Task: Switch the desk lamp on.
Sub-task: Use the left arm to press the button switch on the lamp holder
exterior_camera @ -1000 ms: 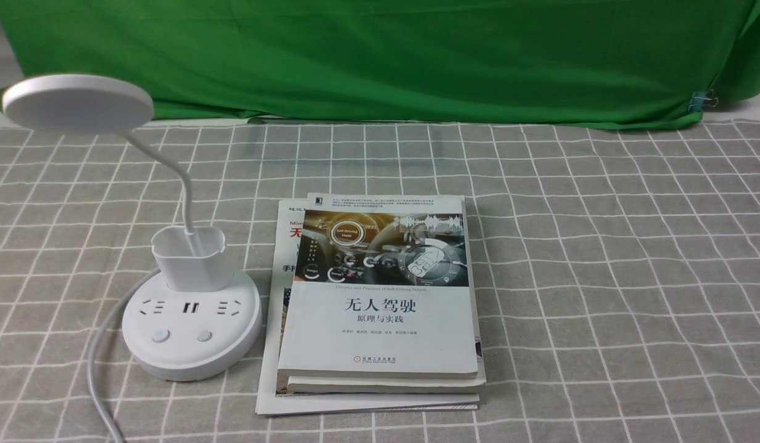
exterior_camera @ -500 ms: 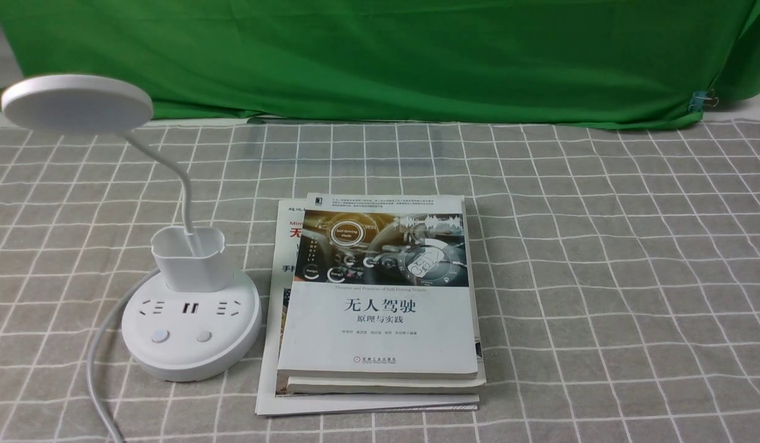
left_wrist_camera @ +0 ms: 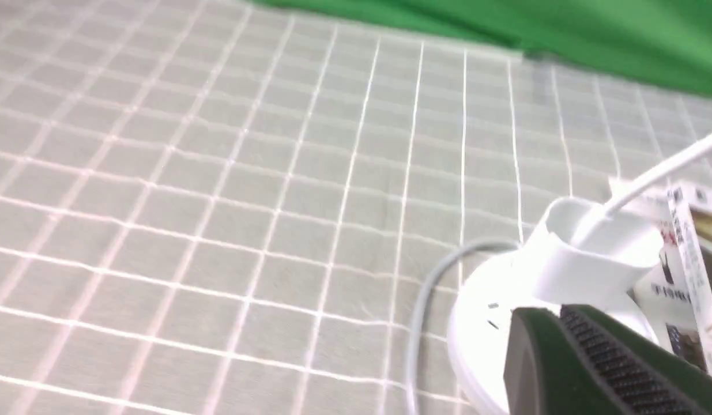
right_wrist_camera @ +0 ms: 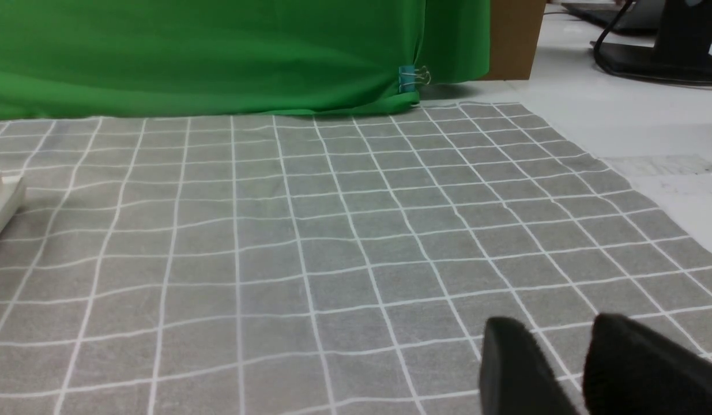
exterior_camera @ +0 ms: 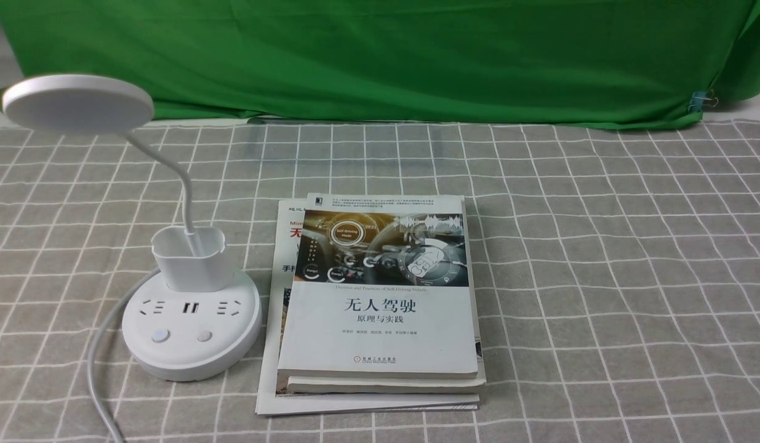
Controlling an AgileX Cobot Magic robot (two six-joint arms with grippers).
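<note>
Green cloth [exterior_camera: 380, 55] behind gridded grey tablecloth [exterior_camera: 601, 246]

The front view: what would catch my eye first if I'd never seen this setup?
Probably the bright green cloth hung across the back of the table. Next, the white desk lamp on the left, its flat disc head raised over a round base with two buttons. Right of it, near the middle, lies a stack of books, the top one with a dark car-dashboard picture.
</note>
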